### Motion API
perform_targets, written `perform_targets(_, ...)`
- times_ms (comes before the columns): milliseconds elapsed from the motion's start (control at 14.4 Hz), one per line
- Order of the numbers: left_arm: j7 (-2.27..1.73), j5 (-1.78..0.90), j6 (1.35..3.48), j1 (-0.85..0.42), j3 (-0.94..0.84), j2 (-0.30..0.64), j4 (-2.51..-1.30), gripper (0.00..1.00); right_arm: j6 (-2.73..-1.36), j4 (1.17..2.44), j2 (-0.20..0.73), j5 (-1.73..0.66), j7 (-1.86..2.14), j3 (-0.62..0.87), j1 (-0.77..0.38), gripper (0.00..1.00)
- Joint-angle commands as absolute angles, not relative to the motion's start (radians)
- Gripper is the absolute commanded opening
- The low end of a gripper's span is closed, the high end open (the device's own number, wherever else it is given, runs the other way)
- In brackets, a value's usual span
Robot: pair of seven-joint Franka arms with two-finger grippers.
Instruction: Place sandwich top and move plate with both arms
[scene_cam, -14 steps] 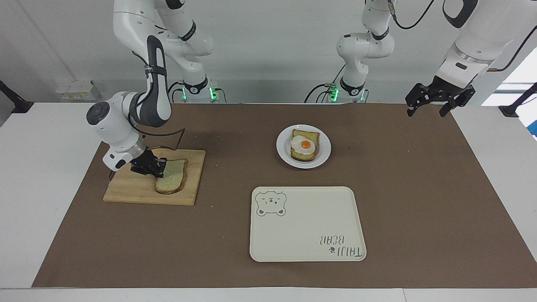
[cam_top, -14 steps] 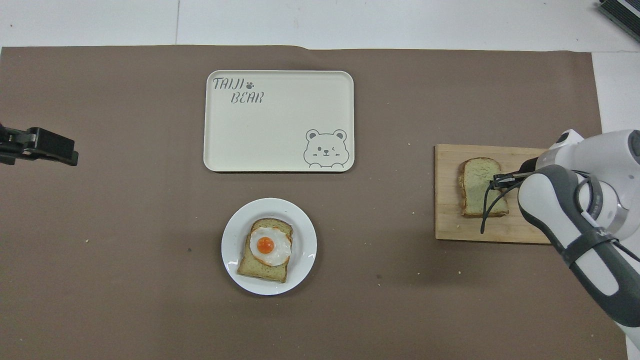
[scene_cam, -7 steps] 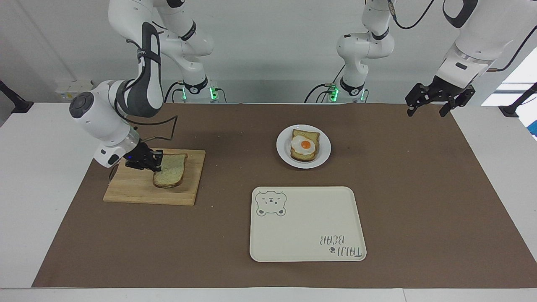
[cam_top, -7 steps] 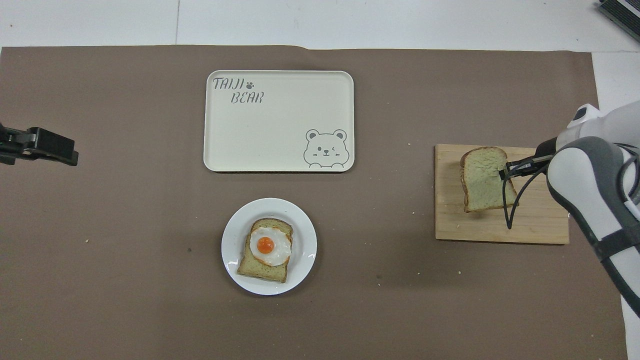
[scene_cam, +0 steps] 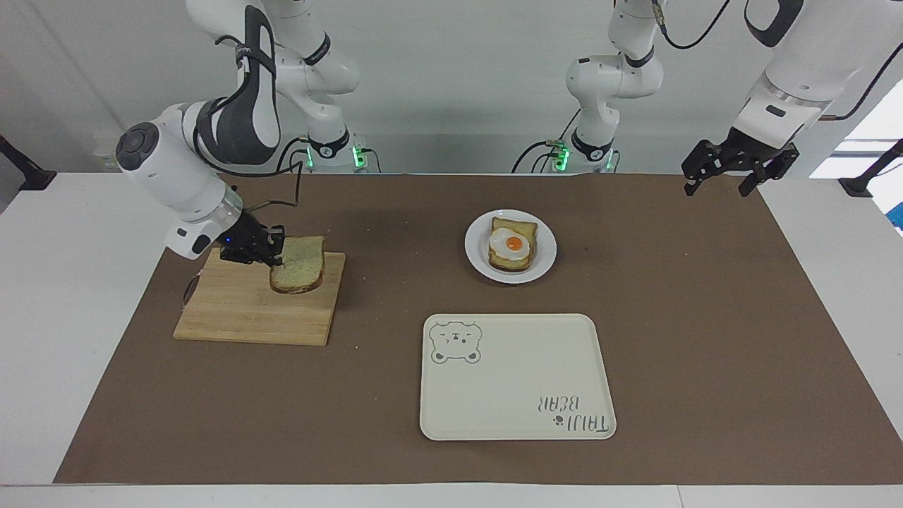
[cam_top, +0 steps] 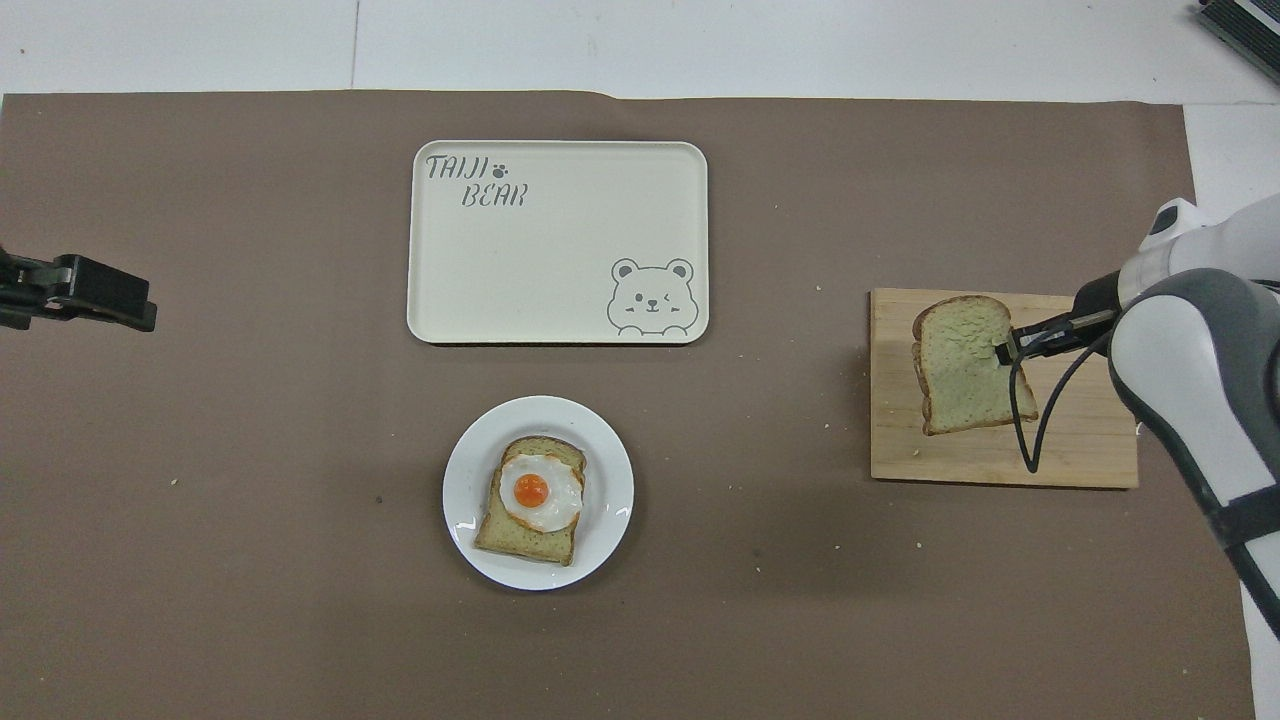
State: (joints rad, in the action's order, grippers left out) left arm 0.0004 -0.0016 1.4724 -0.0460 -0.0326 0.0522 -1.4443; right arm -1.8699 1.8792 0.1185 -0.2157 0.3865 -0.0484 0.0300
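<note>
- Facing view, starting at the right arm's end of the table: your right gripper (scene_cam: pixel 276 252) pinches one edge of the sandwich top (scene_cam: pixel 299 264) and holds it clear above the cutting board (scene_cam: pixel 240 310). You can count the pickup as done.
- Next along, the plate (scene_cam: pixel 480 264) sits on the brown mat with the egg toast (scene_cam: pixel 513 245) uncovered, so the slice has yet to go on.
- Nearby, farther from the robots, the tray (scene_cam: pixel 508 381) carries nothing; moving the plate with both arms is not yet done.
- Last, your left gripper (scene_cam: pixel 726 176) waits spread open high over the mat's side edge.
</note>
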Motion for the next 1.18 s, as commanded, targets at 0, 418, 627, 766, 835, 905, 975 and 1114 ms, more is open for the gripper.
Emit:
perform_targets(0,0.000,0.018,1.465,-0.048,-0.032,0.026,-1.470,1.00,-1.844,1.884,0.092,-0.232,0.382,-0.029,0.032,0.00)
perform_targets(418,0.000,0.018,1.465,-0.048,-0.032,0.026,-1.470,1.00,-1.793,1.885,0.058,-0.232,0.249,-0.006,-0.069,0.00)
perform_targets(627,0.000,0.018,1.465,-0.048,-0.031,0.026,-1.470,1.00,-1.789,1.901,0.045,-0.233,0.215,-0.006,-0.156,0.00)
perform_targets(766,0.000,0.018,1.465,-0.048,-0.032,0.026,-1.470,1.00,-1.798,1.902,0.044,-0.233,0.131,-0.005,-0.230,0.00)
perform_targets(835,0.000,0.020,1.465,-0.048,-0.032,0.026,-1.470,1.00,-1.802,1.902,0.046,-0.235,0.097,-0.005,-0.265,0.00)
perform_targets(905,0.000,0.020,1.465,-0.048,-0.031,0.026,-1.471,1.00,-1.805,1.902,0.046,-0.250,0.057,-0.005,-0.296,0.00)
perform_targets(975,0.000,0.018,1.465,-0.048,-0.032,0.026,-1.470,1.00,-1.813,1.905,0.048,-0.296,0.022,-0.005,-0.320,0.00)
perform_targets(1114,0.000,0.018,1.465,-0.048,-0.032,0.026,-1.470,1.00,-1.841,1.907,0.051,-0.340,0.002,-0.005,-0.353,0.00)
